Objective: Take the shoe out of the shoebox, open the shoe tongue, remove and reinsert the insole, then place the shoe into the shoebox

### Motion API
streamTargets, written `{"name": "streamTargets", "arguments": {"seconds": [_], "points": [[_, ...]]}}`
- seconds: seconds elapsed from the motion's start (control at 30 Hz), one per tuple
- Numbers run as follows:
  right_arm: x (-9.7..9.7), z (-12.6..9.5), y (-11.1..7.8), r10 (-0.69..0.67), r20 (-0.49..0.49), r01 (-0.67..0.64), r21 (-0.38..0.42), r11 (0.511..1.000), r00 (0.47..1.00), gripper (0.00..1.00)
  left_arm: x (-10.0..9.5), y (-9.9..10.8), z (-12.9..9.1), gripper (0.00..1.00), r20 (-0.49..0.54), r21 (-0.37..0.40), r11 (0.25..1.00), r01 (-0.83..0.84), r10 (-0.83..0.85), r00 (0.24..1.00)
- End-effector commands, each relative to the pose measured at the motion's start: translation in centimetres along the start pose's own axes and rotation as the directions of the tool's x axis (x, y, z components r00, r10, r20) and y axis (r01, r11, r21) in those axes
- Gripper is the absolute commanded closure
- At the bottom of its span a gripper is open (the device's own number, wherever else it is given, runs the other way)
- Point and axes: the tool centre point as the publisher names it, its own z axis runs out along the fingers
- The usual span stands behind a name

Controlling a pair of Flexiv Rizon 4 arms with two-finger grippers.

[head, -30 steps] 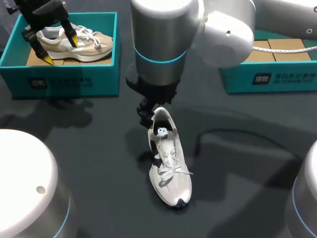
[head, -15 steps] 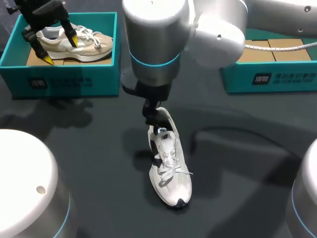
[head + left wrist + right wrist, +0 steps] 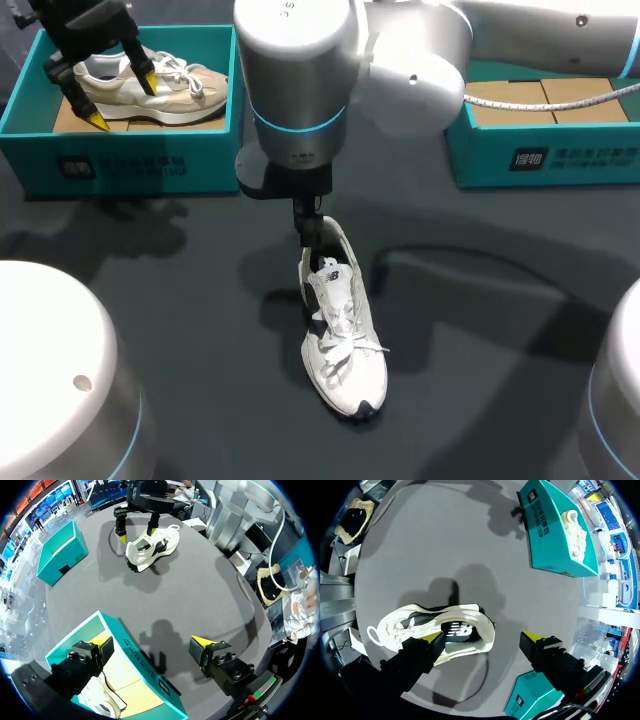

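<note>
Overhead, the white shoe [image 3: 343,340] is seen lying near the table's middle. The right gripper [image 3: 312,228] is poised at its heel, while the left gripper [image 3: 122,100] is held spread over the teal shoebox [image 3: 140,150] at the far left corner. From the left wrist, its parted fingers [image 3: 200,642] are confirmed. From the right wrist, the right fingers [image 3: 532,639] are seen spread astride the heel collar, both still above the shoe. The shoe is judged light and soft-sided; the thin insole [image 3: 456,629] is best pinched at its heel edge.
</note>
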Motion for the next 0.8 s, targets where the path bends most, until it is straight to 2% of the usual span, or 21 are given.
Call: {"name": "streamTargets", "arguments": {"seconds": [0.03,0.5,0.8], "points": [[-0.6,1.3,0.2,-0.007,-0.015,0.007,-0.002,1.0,1.0,0.0,0.0,0.0,0.0,0.0,-0.002,-0.002,1.0,-0.001,0.001,1.0],[-1.1,5.0,-0.9,-0.095,-0.024,0.095,-0.021,0.995,0.995,0.0,0.0,0.0,0.0,0.0,-0.002,-0.002,1.0,-0.001,0.001,1.0],[-1.7,7.0,-1.3,-0.108,-0.05,0.107,-0.034,0.994,0.993,0.0,0.0,0.0,0.0,0.0,-0.002,-0.002,1.0,-0.001,0.001,1.0]]}}
